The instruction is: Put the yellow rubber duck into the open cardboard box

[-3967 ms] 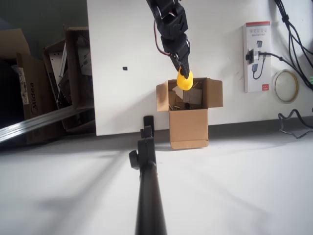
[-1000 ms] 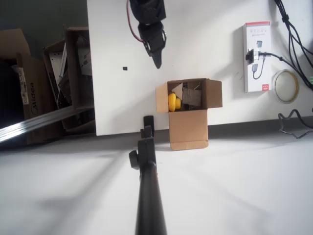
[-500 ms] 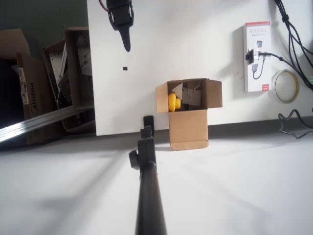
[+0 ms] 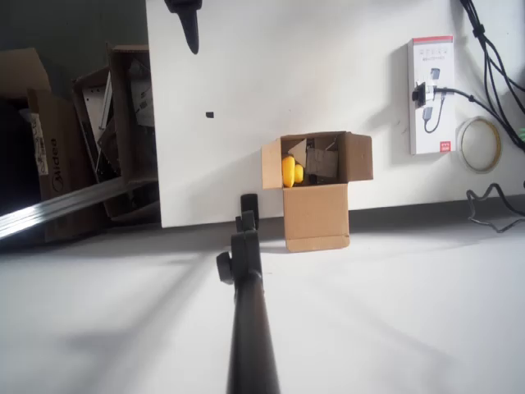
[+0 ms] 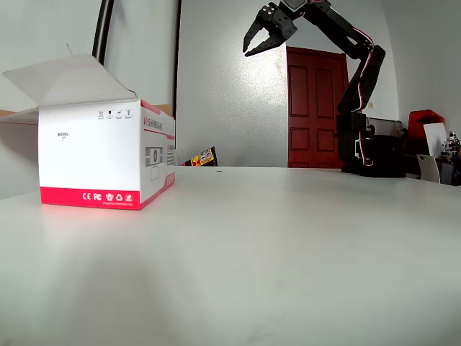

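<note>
In the overhead view the yellow rubber duck (image 4: 289, 171) lies inside the open cardboard box (image 4: 317, 212), against its left wall among cardboard scraps. The box stands at the near edge of the white table (image 4: 246, 164). My gripper (image 4: 193, 45) is at the top edge of that view, far up and left of the box, with nothing in it. The fixed view shows the gripper (image 5: 251, 47) raised high above the table, its fingers slightly apart and empty.
A white and red product box (image 4: 431, 94) (image 5: 108, 155), a tape roll (image 4: 479, 144) and cables (image 4: 492, 49) sit on the table's right side. Dark cartons with metal parts (image 4: 115, 131) stand left of the table. A black pole (image 4: 246, 304) crosses the foreground.
Four seconds ago the gripper held the duck over the box. The duck now rests in the box, and the empty gripper has swung up and left, away from it.
</note>
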`<action>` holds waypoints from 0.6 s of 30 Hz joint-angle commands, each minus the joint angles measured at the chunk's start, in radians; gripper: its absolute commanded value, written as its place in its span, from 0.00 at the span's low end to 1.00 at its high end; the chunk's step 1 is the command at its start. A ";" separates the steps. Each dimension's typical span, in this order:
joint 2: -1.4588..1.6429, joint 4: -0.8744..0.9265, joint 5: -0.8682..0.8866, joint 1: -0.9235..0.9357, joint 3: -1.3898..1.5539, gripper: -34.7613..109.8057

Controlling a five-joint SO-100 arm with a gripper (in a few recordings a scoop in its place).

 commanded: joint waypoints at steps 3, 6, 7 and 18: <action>0.164 -0.086 -0.020 0.015 0.209 0.24; 0.232 -0.130 -0.034 0.023 0.311 0.24; 0.255 -0.144 -0.037 0.026 0.345 0.24; 0.436 -0.281 -0.060 0.028 0.670 0.24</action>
